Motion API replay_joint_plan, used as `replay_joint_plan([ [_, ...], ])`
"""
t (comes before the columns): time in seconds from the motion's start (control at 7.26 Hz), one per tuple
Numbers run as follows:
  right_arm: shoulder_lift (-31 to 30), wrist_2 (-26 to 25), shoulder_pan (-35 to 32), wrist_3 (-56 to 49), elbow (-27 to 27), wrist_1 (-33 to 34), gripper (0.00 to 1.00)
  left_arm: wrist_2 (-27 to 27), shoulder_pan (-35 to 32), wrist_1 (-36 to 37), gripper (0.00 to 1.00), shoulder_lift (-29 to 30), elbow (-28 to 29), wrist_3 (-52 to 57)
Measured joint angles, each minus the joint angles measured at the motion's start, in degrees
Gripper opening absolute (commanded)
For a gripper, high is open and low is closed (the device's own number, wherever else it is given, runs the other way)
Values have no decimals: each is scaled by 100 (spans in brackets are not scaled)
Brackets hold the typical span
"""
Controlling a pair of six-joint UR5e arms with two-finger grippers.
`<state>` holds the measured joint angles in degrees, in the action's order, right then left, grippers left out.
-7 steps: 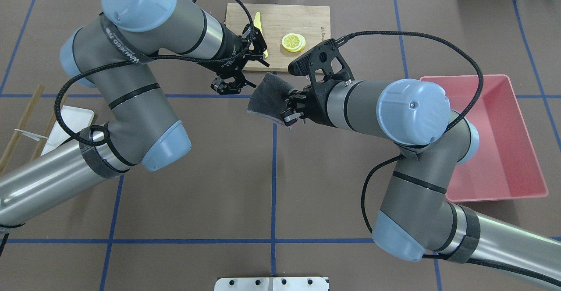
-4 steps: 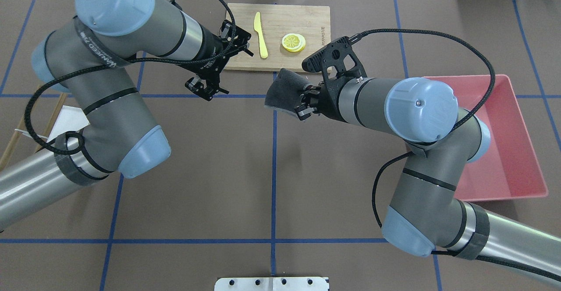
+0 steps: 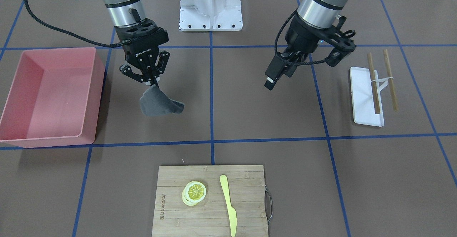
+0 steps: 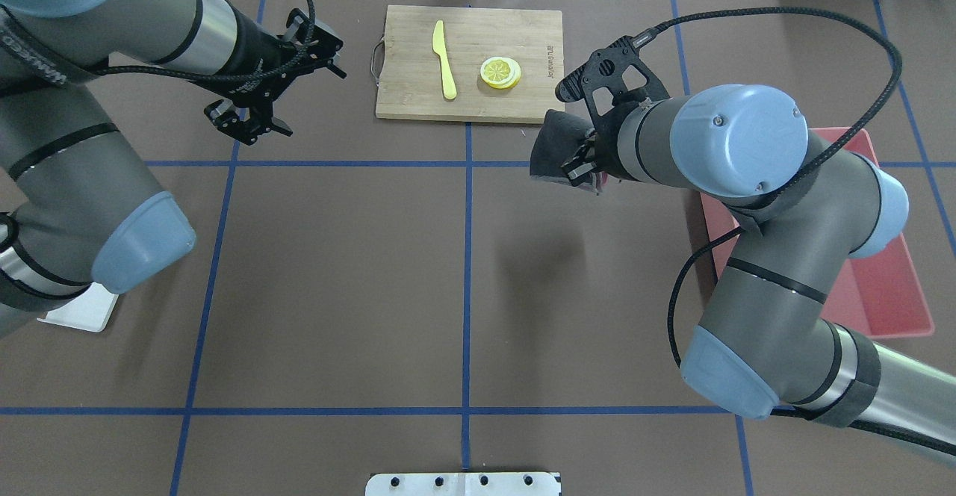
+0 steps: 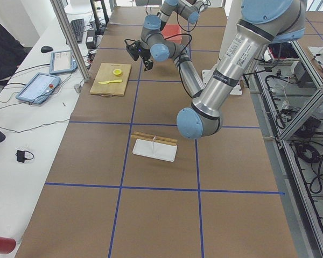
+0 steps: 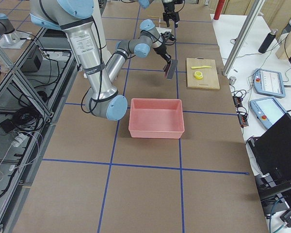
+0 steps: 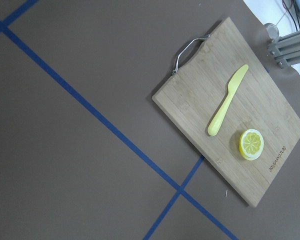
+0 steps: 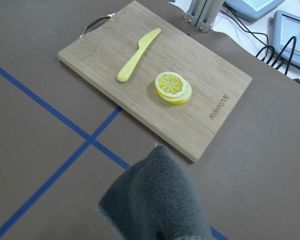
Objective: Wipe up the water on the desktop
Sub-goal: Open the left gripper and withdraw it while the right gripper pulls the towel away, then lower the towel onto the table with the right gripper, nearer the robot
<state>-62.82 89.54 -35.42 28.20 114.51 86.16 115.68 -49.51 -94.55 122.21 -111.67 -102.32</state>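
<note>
over the big matte brown desktop [image 4: 336, 279] with blue tape lines, the right gripper [image 3: 152, 83] is clamped on a limp dark grey cloth [image 3: 159, 105] hanging clear of the surface. left gripper [image 4: 250, 119] is spread, empty. can't spot any water; next it probably needs lowering, then dragging.

In the overhead view the left arm [image 4: 89, 152] covers nearly all of the white tray [image 4: 75, 315] at eight o'clock; only a corner shows. The right arm [image 4: 777, 287] hides the nine o'clock side of the pink bin [image 4: 896, 309], and the right gripper [image 4: 579, 160] masks the pinched edge of the grey cloth [image 4: 553, 149]. Facing the robot, the frame edge at six o'clock cuts off the cutting board [image 3: 210, 201]. The right wrist view crops the cloth at six o'clock. Any wet patch on the desktop [image 4: 336, 279] is perhaps too faint to tell.
</note>
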Motion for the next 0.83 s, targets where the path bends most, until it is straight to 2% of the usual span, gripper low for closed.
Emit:
replay_joint_plan([
  [0.41, 18, -246, -119, -618, -399, 338, 0, 99, -532, 922, 98, -370, -488, 1919],
  [0.83, 43, -480, 98, -870, -820, 360, 0, 93, -963, 1439, 98, -581, -543, 3456],
])
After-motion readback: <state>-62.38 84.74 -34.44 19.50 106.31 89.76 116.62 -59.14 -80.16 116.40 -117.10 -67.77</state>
